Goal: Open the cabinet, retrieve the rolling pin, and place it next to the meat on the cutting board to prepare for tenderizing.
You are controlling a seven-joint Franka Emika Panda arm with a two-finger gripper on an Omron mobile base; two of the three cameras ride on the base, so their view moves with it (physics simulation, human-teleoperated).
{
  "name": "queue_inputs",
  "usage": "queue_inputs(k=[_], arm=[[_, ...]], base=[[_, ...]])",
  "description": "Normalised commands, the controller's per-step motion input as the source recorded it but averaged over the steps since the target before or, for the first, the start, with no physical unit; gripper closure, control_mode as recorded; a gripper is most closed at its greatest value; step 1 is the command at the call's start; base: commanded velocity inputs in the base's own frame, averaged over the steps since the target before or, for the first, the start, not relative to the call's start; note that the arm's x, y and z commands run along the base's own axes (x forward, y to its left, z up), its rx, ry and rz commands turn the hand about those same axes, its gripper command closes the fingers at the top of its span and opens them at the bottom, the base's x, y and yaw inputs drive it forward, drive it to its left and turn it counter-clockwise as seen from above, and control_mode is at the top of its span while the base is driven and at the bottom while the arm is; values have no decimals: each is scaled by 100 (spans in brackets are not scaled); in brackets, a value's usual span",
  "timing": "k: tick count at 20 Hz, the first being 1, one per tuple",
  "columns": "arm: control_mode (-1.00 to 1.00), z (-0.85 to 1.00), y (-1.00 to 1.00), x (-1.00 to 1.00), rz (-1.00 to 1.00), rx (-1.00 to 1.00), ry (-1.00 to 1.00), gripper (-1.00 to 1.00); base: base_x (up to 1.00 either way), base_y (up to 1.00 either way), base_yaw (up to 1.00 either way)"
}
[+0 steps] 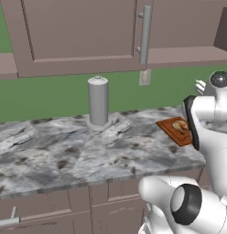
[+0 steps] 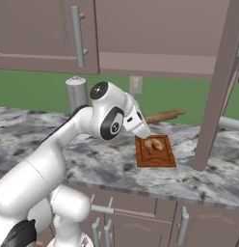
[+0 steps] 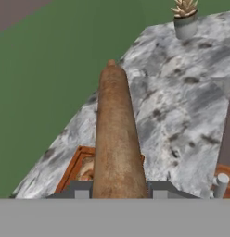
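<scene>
**Rolling pin carried above the board, not yet set down**

The gripper (image 3: pixel 116 192) is clenched on the rolling pin (image 3: pixel 116 134), one finger on each side of its near end, so the pin juts straight out along the hand. In the right base view the pin (image 2: pixel 163 116) hangs in the air just behind the cutting board (image 2: pixel 155 159), its long axis roughly level and parallel to the worktop's back edge, free end pointing toward the open cabinet door (image 2: pixel 220 87). The meat (image 2: pixel 154 144) lies on the board's rear half. Holding the pin by one end probably leaves its length clear to be lowered beside the meat. The board sits nearer the worktop's back edge.
</scene>
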Motion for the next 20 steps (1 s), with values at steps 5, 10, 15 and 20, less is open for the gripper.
queue_inputs(k=[5,10,15,20], arm=[[-100,-49,0,38,4,0,15,100],[-100,-52,0,38,6,1,12,100],[-100,-61,0,34,7,4,4,100],[-100,-67,-9,23,4,3,-1,100]], base=[[0,0,0],[0,0,0],[0,0,0],[0,0,0]])
